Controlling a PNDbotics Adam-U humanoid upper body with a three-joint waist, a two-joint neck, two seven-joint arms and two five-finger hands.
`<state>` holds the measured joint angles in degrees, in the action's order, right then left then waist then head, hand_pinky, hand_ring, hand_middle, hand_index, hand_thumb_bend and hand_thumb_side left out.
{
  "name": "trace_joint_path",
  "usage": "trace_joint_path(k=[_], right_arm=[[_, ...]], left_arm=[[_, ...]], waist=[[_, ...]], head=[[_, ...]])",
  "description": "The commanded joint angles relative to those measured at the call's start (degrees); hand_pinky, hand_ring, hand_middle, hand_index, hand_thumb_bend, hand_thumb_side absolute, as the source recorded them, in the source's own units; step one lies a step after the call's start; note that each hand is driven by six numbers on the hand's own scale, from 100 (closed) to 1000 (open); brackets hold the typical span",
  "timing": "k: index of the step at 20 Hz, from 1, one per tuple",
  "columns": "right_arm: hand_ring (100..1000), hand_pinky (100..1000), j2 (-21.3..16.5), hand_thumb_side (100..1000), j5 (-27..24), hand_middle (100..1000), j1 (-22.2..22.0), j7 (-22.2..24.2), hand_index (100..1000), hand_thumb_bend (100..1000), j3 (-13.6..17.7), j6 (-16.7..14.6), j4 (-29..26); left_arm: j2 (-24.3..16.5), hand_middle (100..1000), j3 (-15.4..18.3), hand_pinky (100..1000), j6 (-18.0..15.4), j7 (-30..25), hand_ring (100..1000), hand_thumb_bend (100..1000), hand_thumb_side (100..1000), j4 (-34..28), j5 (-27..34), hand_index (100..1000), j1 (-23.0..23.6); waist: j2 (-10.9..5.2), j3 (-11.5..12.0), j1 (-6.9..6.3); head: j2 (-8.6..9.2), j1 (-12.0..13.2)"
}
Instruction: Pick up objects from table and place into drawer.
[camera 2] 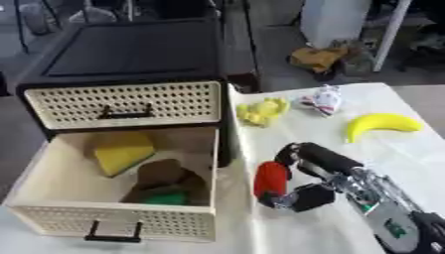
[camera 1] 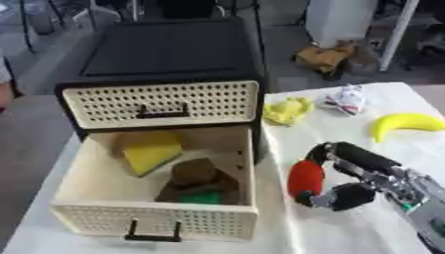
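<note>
Right robot hand curled round a red object above the bench, just right of the open drawer.

At the lower right of the frame, the right hand has thick black rounded fingers. Behind it the wrist is silver metal, with a small green mark on grey housing.

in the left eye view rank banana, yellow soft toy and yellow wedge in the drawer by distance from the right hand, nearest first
From the right hand, holding the red object:
1. Banana, up and right.
2. Yellow soft toy, straight up, beside the cabinet.
3. Yellow wedge, left, inside the open drawer.
</note>
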<state>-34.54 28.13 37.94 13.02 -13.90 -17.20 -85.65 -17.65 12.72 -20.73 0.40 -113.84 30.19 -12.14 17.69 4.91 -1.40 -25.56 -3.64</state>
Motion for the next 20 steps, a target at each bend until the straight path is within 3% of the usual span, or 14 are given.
trace_joint_path(k=[1,5,11,20], right_arm=[[757,640,-0.37,732,-3.19,365,2.53,-2.49,582,533,1.38,1.32,-5.55],[750,630,1.06,750,-6.75,366,6.06,-3.55,578,506,1.27,4.44,-10.61],[743,618,4.26,762,-11.98,367,10.85,-2.47,575,487,0.68,8.93,-12.54],[743,616,9.1,756,-11.35,366,14.69,0.2,575,494,-1.29,9.76,-9.9]], left_arm=[[-1.14,100,0.56,100,-0.12,-0.09,100,100,629,-0.75,-0.08,858,-0.31],[-1.19,100,0.54,100,-0.18,-0.21,100,100,629,-0.75,0.02,859,-0.2],[-1.33,100,0.55,100,-0.04,-0.29,100,100,628,-0.75,0.19,858,-0.15],[-1.35,100,0.46,100,0.44,-0.42,100,100,628,-0.75,0.34,858,-0.2]], waist=[[-1.29,0.03,-0.04],[-1.49,0.13,0.01],[-1.81,0.37,0.31],[-2.12,1.0,0.66]], head=[[-0.15,0.22],[-0.32,-0.19],[-0.55,-1.35],[-1.43,-3.29]])
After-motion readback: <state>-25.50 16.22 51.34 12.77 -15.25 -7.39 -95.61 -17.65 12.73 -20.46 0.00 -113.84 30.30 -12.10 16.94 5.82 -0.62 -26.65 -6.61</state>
